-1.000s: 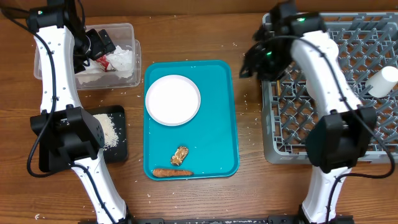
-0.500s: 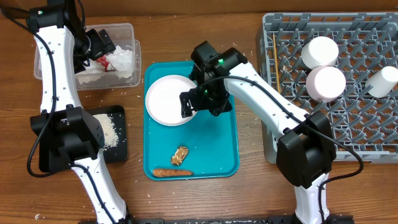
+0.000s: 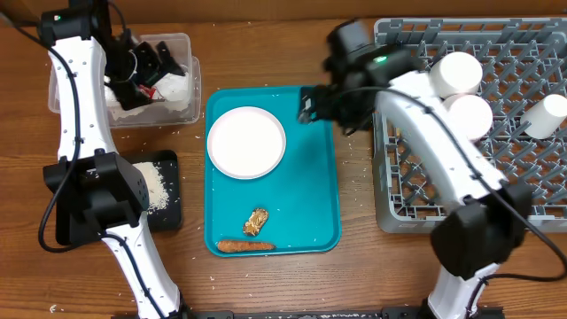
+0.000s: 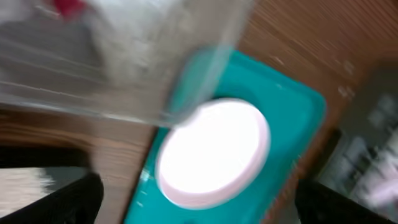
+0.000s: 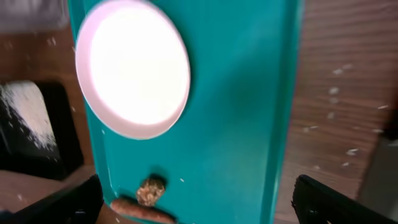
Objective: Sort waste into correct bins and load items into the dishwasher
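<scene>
A round white plate (image 3: 246,142) lies on the teal tray (image 3: 310,204), with a brown food lump (image 3: 256,221) and a brown-orange food stick (image 3: 244,246) near the tray's front. My right gripper (image 3: 310,102) hovers open and empty over the tray's far right corner. In the right wrist view the plate (image 5: 132,68), lump (image 5: 151,190) and stick (image 5: 143,211) lie below the right gripper (image 5: 199,205). My left gripper (image 3: 146,62) is open over the clear tub (image 3: 188,42), which holds white napkins (image 3: 177,89) and a red wrapper (image 4: 67,6). Its blurred wrist view shows the plate (image 4: 214,149).
The grey dish rack (image 3: 532,186) at the right holds two round white dishes (image 3: 457,73) (image 3: 469,115) and a small white cup (image 3: 545,115). A black tray (image 3: 168,217) with rice (image 3: 152,186) sits front left. Rice grains are scattered on the wooden table.
My right arm swung from the rack to the plate's right edge, then back up and right; its jaws opened wider. The plate stayed put. The left gripper shifted slightly over the tub.
</scene>
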